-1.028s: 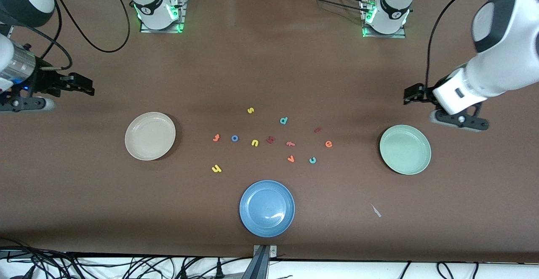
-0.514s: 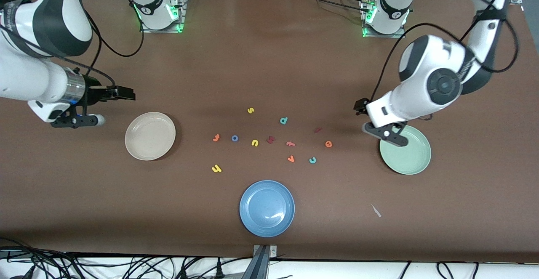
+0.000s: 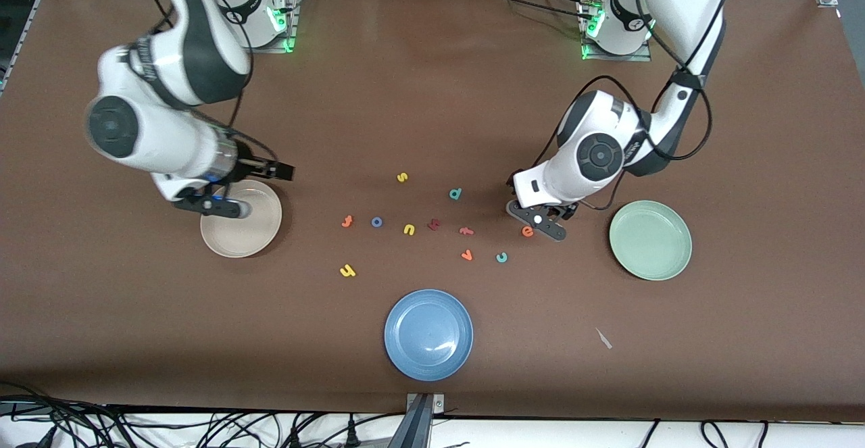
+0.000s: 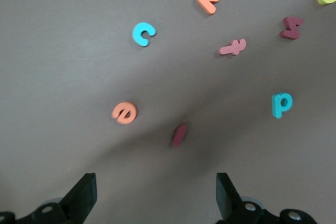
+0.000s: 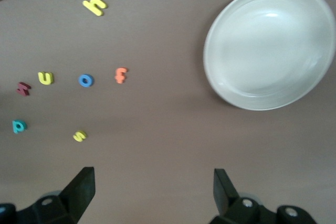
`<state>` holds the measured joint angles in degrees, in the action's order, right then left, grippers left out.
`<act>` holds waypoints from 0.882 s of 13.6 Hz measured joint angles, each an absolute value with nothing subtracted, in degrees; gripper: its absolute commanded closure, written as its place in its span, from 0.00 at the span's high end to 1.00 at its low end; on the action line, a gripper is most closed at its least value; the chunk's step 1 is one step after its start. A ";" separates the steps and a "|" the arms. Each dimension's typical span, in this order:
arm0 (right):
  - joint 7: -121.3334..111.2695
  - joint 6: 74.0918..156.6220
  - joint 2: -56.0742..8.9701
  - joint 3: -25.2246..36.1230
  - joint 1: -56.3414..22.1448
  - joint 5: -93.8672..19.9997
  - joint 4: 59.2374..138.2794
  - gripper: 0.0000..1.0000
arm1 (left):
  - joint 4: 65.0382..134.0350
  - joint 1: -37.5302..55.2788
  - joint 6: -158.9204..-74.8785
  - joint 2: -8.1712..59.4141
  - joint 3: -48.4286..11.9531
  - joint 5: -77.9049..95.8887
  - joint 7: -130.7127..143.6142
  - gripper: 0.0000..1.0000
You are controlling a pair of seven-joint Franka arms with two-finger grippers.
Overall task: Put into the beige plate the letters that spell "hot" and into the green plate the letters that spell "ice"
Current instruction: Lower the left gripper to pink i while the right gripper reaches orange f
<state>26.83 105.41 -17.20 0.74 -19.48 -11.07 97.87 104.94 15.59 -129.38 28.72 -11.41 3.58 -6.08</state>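
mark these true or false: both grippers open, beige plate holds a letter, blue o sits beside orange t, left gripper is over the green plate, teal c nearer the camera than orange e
1. Both the left gripper and the right gripper are open. True.
2. The round cream-beige plate holds a letter. False: it is empty.
3. The blue ring-shaped foam o lies beside the orange hooked foam t. True.
4. The left gripper is over the pale mint-green plate. False: it is over the dark red bar i, beside the orange foam e.
5. The teal foam c is nearer the camera than the e. True.
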 measured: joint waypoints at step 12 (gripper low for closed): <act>45.23 130.90 -33.98 1.35 -27.80 -11.05 98.81 0.99 | 108.29 20.14 -139.56 35.55 -10.43 -4.40 -9.67 0.53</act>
<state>45.23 130.90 -33.98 1.35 -27.80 -11.05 98.81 108.29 20.14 -139.56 35.55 -10.43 -4.40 -9.67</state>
